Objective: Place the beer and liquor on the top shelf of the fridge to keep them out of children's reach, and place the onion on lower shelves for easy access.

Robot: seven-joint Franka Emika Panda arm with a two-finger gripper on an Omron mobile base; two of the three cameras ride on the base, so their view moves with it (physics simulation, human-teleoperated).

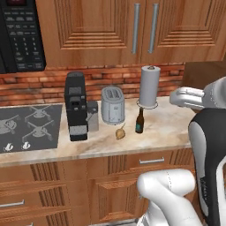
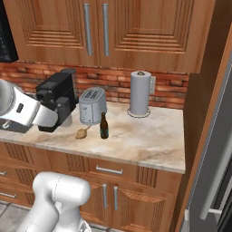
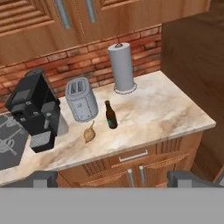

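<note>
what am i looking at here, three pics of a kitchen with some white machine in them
It is a simulated kitchen, seen by a robot's own cameras. The white machine is a robot arm on a base that can drive. Two pictures come from cameras on that base, behind the arm to its left and right, so they show the same counter from two sides. The third comes from a camera on the hand; the two dark stubs at its bottom are the fingertips of the gripper. They stand far apart and hold nothing.

On the counter stand a black coffee machine, a toaster, a paper towel roll, a brown beer bottle and a small onion, which lies in front of the toaster, to the left of the beer. A stove sits at the left, and the fridge edge shows at the right.
</note>
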